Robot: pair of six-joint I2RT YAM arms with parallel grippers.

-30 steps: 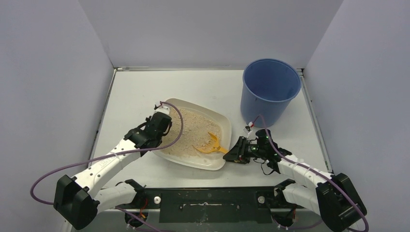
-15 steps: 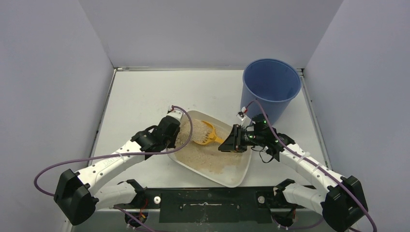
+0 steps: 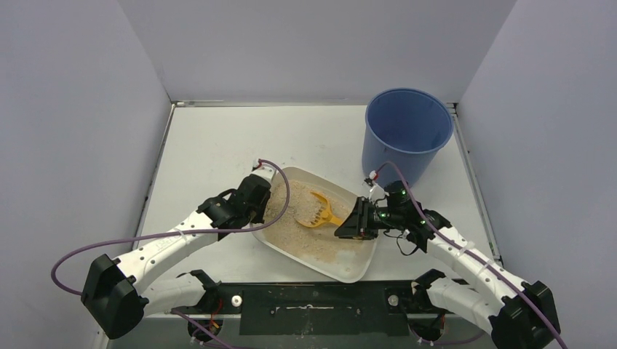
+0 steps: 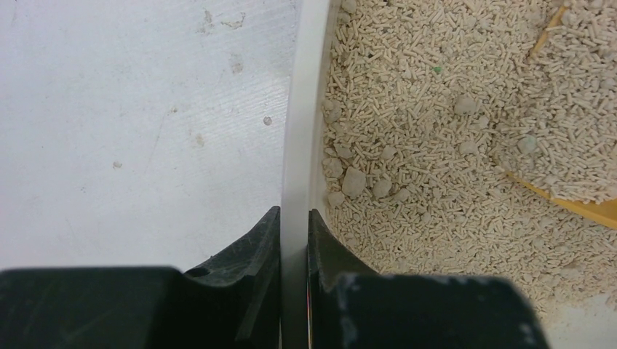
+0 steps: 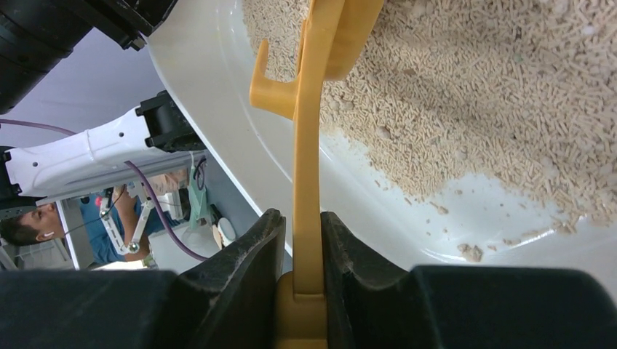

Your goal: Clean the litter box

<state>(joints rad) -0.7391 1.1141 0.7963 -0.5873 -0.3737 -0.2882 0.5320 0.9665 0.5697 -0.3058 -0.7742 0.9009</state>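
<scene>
The off-white litter box [image 3: 361,263] lies skewed at the table's middle front, holding beige litter [image 3: 305,234] with a few clumps [image 4: 353,181]. My left gripper [image 3: 256,198] is shut on the box's left rim [image 4: 298,145], one finger outside and one inside. My right gripper [image 3: 348,227] is shut on the handle [image 5: 308,174] of the orange slotted scoop [image 3: 318,209]. The scoop's head is held above the litter, partly filled [image 4: 575,145]. The blue bucket [image 3: 405,134] stands at the back right, beyond the box.
Grey walls enclose the table on three sides. The black base rail [image 3: 313,305] runs along the near edge. Purple cables [image 3: 145,236] loop beside both arms. The bucket is close to my right arm's wrist.
One second ago the box lay further left and the scoop sat at its near right. The box has since swung right and the scoop went to its far side, then drew back slightly.
</scene>
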